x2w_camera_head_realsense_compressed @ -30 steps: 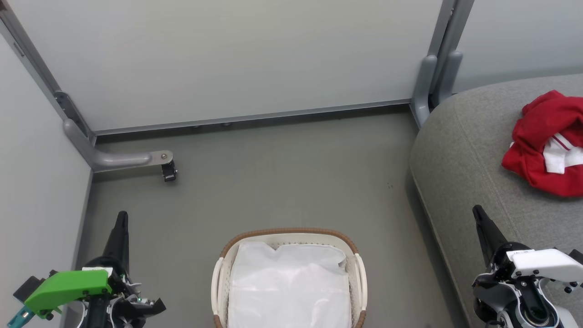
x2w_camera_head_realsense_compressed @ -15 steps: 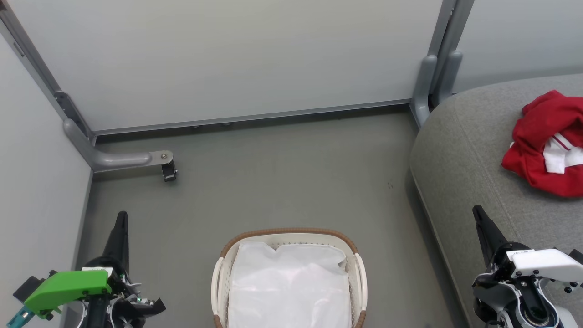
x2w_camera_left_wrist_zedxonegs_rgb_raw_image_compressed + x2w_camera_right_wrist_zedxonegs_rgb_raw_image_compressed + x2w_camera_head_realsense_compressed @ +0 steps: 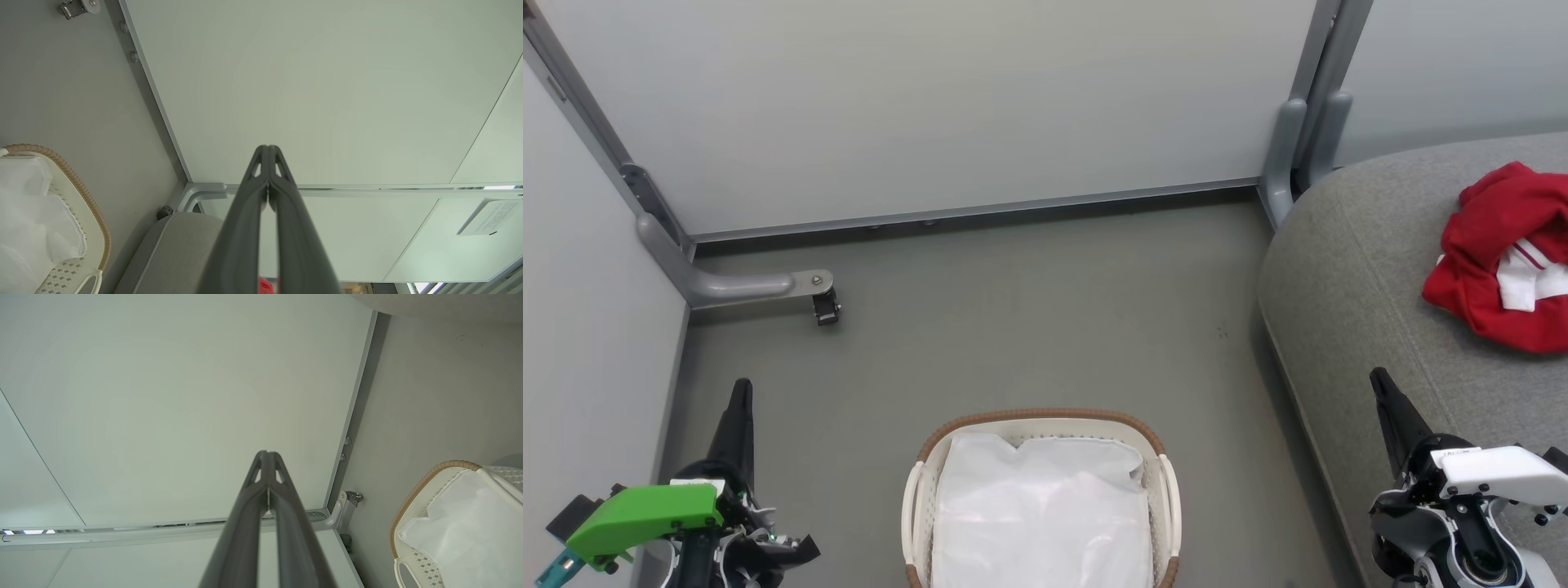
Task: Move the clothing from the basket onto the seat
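Red clothing (image 3: 1507,253) with white trim lies crumpled on the grey seat (image 3: 1356,269) at the right of the head view. The cream basket (image 3: 1041,425) with a brown rim sits on the floor at bottom centre, with a plain white plastic bag (image 3: 1041,514) inside it. My left gripper (image 3: 741,388) is shut and empty, to the left of the basket. My right gripper (image 3: 1379,377) is shut and empty over the seat's front edge. The left wrist view shows the left gripper (image 3: 267,148), the basket (image 3: 77,183) and the seat (image 3: 179,245). The right wrist view shows the right gripper (image 3: 267,453) and the basket (image 3: 412,494).
Pale partition panels (image 3: 931,106) wall in the floor at the back and left. A grey panel foot with a black caster (image 3: 825,309) juts onto the floor at the back left. A grey post (image 3: 1294,147) stands by the seat's corner. Open grey floor (image 3: 1029,318) lies between panels and basket.
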